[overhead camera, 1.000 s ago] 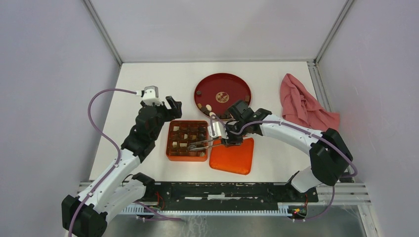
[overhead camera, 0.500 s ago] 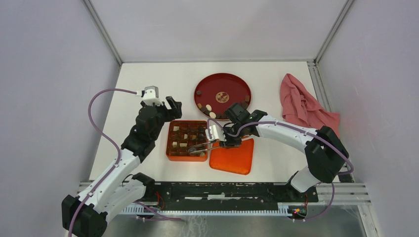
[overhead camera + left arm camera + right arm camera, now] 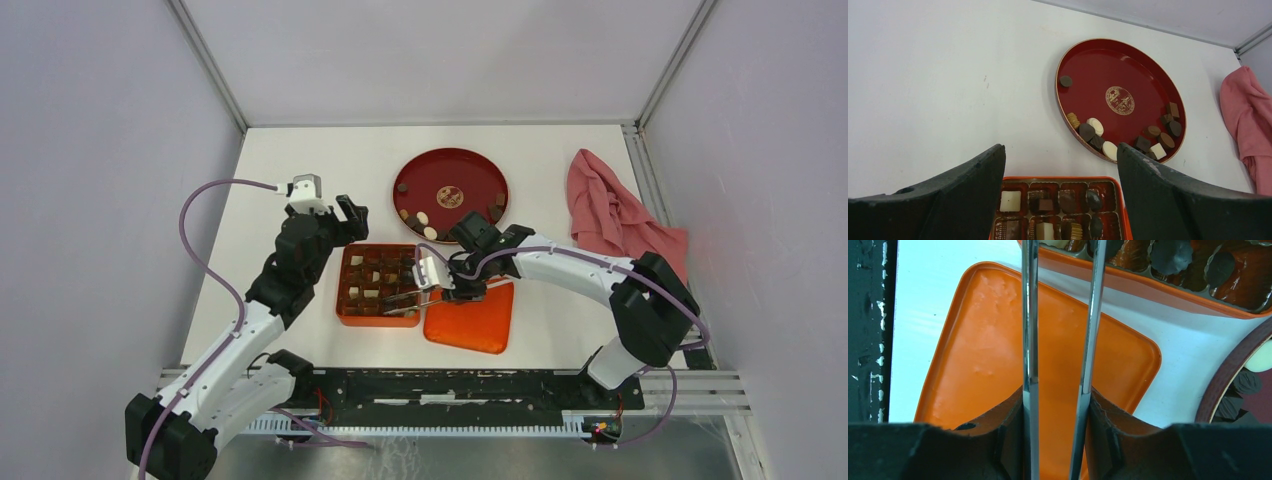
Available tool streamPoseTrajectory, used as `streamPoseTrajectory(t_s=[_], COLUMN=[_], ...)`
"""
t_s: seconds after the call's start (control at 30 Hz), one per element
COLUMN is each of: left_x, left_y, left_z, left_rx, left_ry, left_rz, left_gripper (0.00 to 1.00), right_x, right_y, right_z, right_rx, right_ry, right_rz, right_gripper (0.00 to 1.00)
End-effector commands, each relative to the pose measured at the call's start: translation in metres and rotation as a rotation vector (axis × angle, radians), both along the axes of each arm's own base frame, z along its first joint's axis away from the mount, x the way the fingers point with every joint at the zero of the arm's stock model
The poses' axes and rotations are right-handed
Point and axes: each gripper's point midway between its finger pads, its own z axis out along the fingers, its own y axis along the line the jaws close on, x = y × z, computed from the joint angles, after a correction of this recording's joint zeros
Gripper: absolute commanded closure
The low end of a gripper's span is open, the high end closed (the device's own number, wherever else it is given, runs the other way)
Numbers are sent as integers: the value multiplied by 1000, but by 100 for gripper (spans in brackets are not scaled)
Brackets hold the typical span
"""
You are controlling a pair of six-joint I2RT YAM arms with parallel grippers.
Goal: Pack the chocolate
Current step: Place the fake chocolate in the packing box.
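The right pincer [image 3: 447, 283] has slid a little to the left since a second ago, the tips of its tweezers [image 3: 405, 292] spreading apart at about the same place in the box [image 3: 345, 310]; the left arm has not shifted. The right pincer is clamped on the tweezers' two metal prongs [image 3: 1030, 315], which stand slightly apart. Their tips run out of the wrist view, so whether they hold a piece cannot be told. Directly beneath this pincer lies the orange lid [image 3: 998, 340], flat on the white surface [image 3: 300, 160].

The left pincer [image 3: 1060, 150] hangs spread wide with nothing between its fingers. Just below and ahead of it is the orange box, its square cells holding chocolate [image 3: 1010, 200]: small pieces, mostly dark brown, a few cream-white, some ridged. Beyond the left pincer sits the red plate [image 3: 1128, 65], with more chocolate scattered along its near rim. These are round dark discs, blocky brown squares, pale ovals and one ribbed tan piece, with a single dark round piece apart at the plate's left edge. A pink cloth [image 3: 615, 215] lies crumpled well to the right of the right pincer.
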Motion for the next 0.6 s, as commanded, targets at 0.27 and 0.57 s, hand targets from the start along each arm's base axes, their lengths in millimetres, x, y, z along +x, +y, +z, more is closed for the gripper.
streamPoseTrajectory(t_s=[0.27,0.57], left_x=[1,2], left_y=[-1,-1], left_z=[9,9], left_rx=[-48,-47], left_ry=[-24,-23], left_rz=[21,20], left_gripper=[13,13], right_x=[8,15], right_y=[13,15], right_z=[16,48], right_rx=[51,152], right_ry=[-32,21], right_rz=[-12,-52], right_gripper=[56,62])
